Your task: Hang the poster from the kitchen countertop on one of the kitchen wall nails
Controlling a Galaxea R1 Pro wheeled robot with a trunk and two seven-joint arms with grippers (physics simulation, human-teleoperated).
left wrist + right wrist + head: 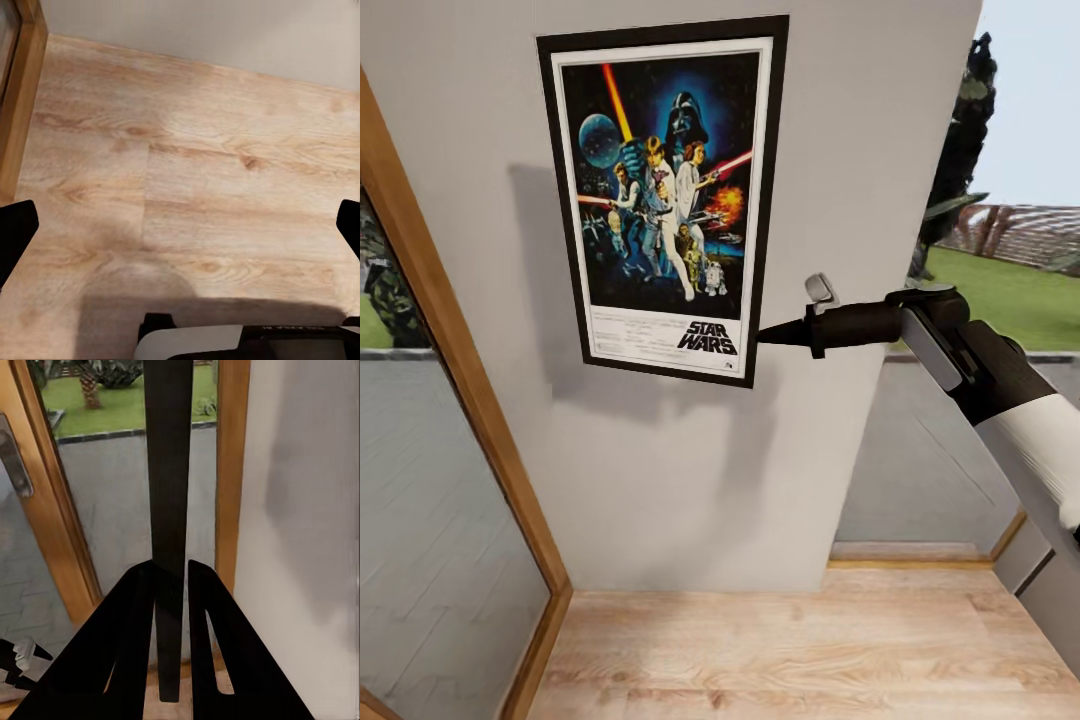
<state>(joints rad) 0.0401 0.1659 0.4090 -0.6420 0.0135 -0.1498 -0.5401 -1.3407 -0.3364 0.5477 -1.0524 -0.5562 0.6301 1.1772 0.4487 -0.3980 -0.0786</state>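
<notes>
The Star Wars poster [660, 190] stands upright in front of the grey wall [660, 480], with its shadow falling on the wall to its left and below. My right gripper [765, 335] is shut on the poster's right edge near the bottom corner. In the right wrist view the poster [169, 472] shows edge-on as a thin black strip clamped between the two fingers of the right gripper [170, 570]. My left gripper [180, 229] is open and empty, hanging over the pale wood floor [187, 172]. I see no nail; the poster hides the wall behind it.
A wooden door frame [460, 380] with glass runs down the left of the wall. A tall window [1000, 250] to the right looks onto grass and paving. Pale plank floor [810, 650] lies below. A metal door handle [15, 457] is on the glazed door.
</notes>
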